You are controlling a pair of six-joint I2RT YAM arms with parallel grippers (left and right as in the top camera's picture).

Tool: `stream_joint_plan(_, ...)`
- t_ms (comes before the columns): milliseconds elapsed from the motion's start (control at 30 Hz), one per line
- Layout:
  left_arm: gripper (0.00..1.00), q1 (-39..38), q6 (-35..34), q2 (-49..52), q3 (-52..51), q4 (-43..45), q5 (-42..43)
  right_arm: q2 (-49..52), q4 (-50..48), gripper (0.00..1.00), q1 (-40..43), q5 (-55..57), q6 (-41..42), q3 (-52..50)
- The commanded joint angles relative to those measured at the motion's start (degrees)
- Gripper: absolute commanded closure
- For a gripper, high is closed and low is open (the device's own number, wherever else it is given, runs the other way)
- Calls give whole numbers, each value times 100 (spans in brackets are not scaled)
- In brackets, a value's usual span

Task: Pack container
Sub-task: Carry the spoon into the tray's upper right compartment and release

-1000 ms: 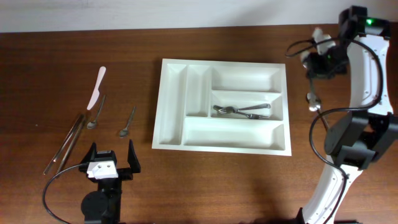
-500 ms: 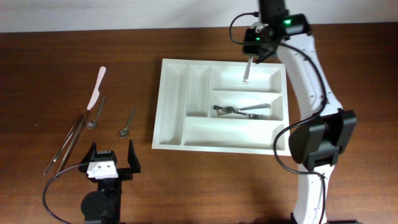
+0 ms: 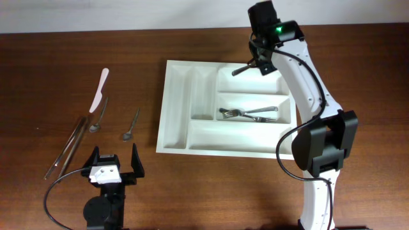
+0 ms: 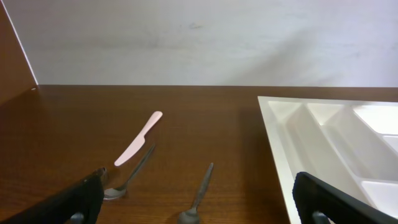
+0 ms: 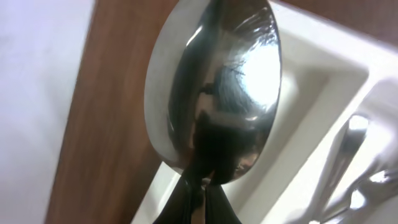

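The right gripper [image 3: 258, 62] is pinching a spoon [image 3: 243, 69] by its handle, and the handle's end sticks out sideways from the fingers, toward the other arm. In the right wrist view the bowl of the spoon [image 5: 214, 87] fills the upper middle of the picture, its handle running down into the dark grip at the bottom edge. Directly under this gripper lies the white tray [image 3: 163, 110], and the spoon hangs over the wide compartment on the tray's far side; whether it touches the tray floor cannot be told. In the next wide compartment, nearer the arm's base, lie a few forks [image 3: 248, 114]. The left gripper [image 3: 115, 162] sits low over the table [image 3: 38, 76] with its fingers spread wide apart and nothing between them. The tray's near corner is ahead of it and off to its right. Straight ahead of it lies a short spoon [image 3: 131, 125], and ahead to its left a long spoon [image 3: 99, 116], a pink knife [image 3: 99, 89] and a pair of thin metal sticks [image 3: 67, 147], all well apart from the tray.
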State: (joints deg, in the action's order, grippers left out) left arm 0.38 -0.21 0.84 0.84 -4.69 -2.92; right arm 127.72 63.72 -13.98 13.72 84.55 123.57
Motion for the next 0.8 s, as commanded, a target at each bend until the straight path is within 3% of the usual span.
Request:
stream_joint_plan(0,1,-24,-17,-50,-26,0,61,55,-382,96,-20,-424,844,-518)
stream_joint_plan(167,1,-22,-17,-50,-26,0,61,63,-896,96,-22,-730,1023,-1019)
stream_joint_plan(600,1,-22,-17,-50,-26,0,61,184,-957,96,7,-535,1344,-1043)
stream_joint_plan(633,1,-22,-17,-50,-26,0,63,192,-957,94,24,-540,1342,-1043)
stream_joint_plan(767,1,-24,-17,-50,-26,0,61,188,-1102,54,76,-507,925,-1043)
